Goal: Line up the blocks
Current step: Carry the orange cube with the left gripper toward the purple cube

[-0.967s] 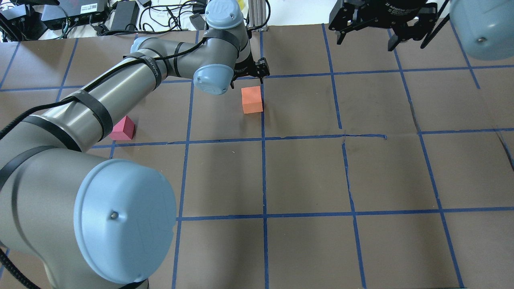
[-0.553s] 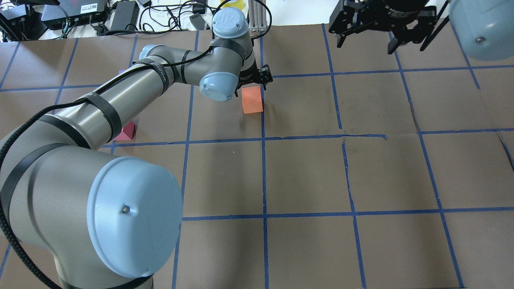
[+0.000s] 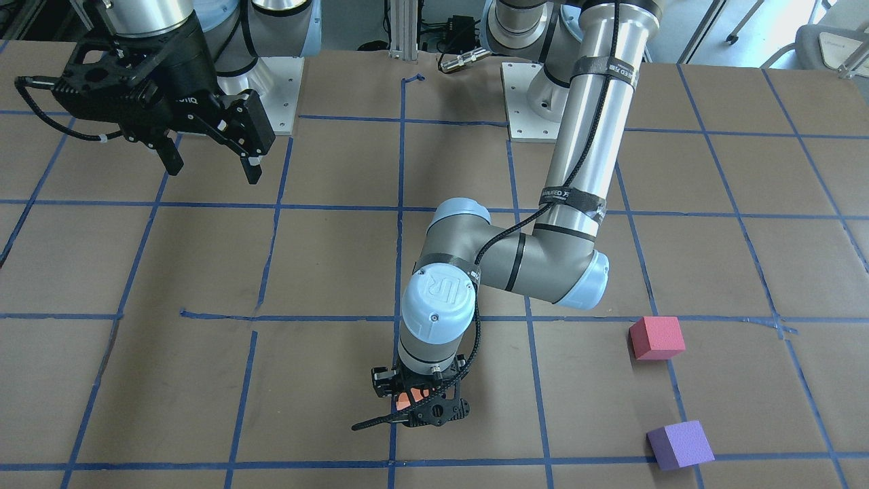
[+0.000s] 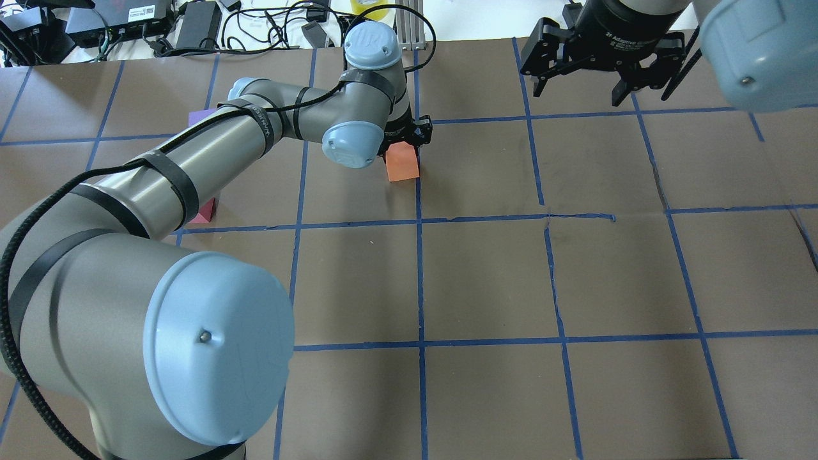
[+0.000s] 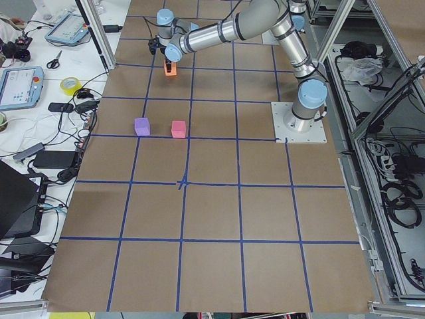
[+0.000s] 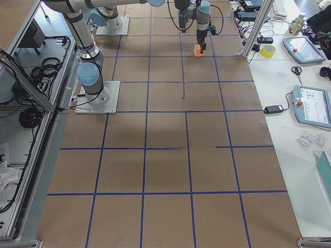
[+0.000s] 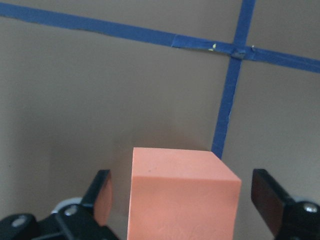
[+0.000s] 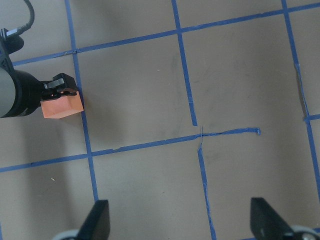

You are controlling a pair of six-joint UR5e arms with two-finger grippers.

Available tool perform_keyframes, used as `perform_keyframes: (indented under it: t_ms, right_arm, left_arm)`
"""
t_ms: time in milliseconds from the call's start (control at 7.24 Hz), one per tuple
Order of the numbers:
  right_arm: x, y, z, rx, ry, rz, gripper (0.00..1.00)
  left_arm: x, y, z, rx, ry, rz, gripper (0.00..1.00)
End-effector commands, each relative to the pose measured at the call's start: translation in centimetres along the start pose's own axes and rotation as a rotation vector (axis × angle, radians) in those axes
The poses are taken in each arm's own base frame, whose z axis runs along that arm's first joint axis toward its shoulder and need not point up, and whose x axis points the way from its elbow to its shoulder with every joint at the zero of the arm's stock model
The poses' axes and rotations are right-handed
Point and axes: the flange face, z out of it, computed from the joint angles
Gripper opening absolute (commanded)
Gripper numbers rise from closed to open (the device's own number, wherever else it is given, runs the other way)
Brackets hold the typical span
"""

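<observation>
The orange block (image 4: pixel 402 164) sits on the brown table next to a blue tape line. My left gripper (image 4: pixel 404 137) is lowered over it, open. In the left wrist view its fingers (image 7: pixel 102 197) stand on either side of the orange block (image 7: pixel 182 195) with small gaps. In the front view the block (image 3: pixel 405 399) shows only partly under the gripper (image 3: pixel 417 406). The pinkish-red block (image 3: pixel 656 337) and the purple block (image 3: pixel 679 445) lie apart towards my left side. My right gripper (image 4: pixel 591 80) is open, empty and raised over the far right.
Cables and power supplies (image 4: pixel 128 25) lie on the white bench beyond the table's far edge, by an aluminium post (image 4: pixel 409 25). My left arm's forearm (image 4: pixel 192 160) hides most of the pinkish-red block (image 4: pixel 206 211) and the purple block (image 4: pixel 203 117) from overhead.
My left gripper has come down and closer to the orange block, and now straddles it. The block has not moved. My right gripper has shifted slightly.
</observation>
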Motion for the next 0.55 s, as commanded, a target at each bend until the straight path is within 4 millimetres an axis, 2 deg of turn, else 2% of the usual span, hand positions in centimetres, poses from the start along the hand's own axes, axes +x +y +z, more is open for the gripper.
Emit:
perform_keyframes:
  t_ms: [0, 138, 276, 415]
  right_arm:
    - [-0.1, -0.1, 0.3, -0.001, -0.002, 0.003, 1.0]
    - [0.0, -0.4, 1.0, -0.018, 0.006, 0.003, 1.0]
    - [-0.1, -0.6, 1.3, -0.015, 0.01, 0.001, 1.0]
    - [-0.5, -1.5, 3.4, -0.056, 0.011, 0.012, 1.0]
  left_arm:
    - [-0.1, 0.1, -1.6, 0.016, 0.004, 0.01, 0.03]
    - [-0.9, -0.9, -3.6, 0.043, 0.015, 0.004, 0.01]
    - [-3.8, -2.7, -4.9, 0.068, -0.011, 0.053, 0.0]
    - [-8.1, -4.9, -6.4, 0.063, -0.041, 0.024, 0.01]
